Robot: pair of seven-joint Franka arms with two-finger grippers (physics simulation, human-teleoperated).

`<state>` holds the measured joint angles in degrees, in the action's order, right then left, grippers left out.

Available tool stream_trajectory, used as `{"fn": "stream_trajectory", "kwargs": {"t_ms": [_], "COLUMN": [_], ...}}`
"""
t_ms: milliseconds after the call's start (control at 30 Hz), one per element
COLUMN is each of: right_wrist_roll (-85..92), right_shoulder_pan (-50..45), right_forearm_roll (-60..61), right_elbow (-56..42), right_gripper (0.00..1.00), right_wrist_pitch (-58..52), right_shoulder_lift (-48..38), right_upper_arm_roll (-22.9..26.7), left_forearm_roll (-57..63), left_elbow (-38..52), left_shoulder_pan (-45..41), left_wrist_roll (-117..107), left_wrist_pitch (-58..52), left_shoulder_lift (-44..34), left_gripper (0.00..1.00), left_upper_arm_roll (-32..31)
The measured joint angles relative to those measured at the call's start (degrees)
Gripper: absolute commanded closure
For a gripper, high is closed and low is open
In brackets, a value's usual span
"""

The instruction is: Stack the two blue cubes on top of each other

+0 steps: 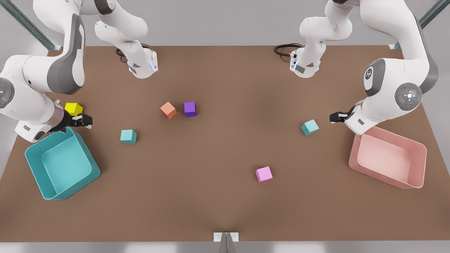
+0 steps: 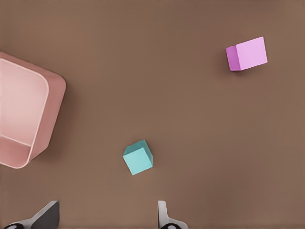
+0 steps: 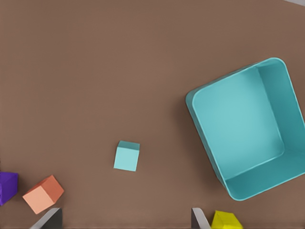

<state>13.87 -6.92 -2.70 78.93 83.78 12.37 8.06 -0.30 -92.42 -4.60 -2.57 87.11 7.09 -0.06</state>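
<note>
Right pincer (image 1: 82, 121): fingers apart, above the teal bin (image 1: 56, 182), at the front view's left
First blue cube (image 1: 128, 136): on the worktop (image 1: 225, 203), right of the bin
Second blue cube (image 1: 310, 127): right side, near the pink bin (image 1: 418, 165)
Left pincer (image 1: 334, 117): fingers apart, just right of it

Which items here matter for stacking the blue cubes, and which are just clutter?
For the job:
- blue cube near the teal bin
- blue cube near the pink bin
- left pincer, open
- right pincer, open

Lying about:
- teal bin
- pink bin
- yellow cube
- orange cube
- purple cube
- pink cube
</note>
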Motion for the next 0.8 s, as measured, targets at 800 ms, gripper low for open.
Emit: {"fn": "stream_trajectory", "kwargs": {"t_ms": [800], "right_wrist_roll": [-9.64], "right_shoulder_pan": [0.3], "right_forearm_roll": [4.6], "right_elbow": [48.73], "right_gripper": [0.0], "right_wrist_pitch": [40.17], "right_shoulder_lift": [-2.25], "right_upper_arm_roll": [0.19], "left_forearm_roll": [0.1], "left_elbow": [-0.35], "left_shoulder_pan": [0.66], "left_wrist_roll": [1.57], "left_wrist_pitch": [0.39], "left_shoulder_lift": [1.51], "left_gripper": [0.0], "left_upper_arm_roll": [-1.64]}}
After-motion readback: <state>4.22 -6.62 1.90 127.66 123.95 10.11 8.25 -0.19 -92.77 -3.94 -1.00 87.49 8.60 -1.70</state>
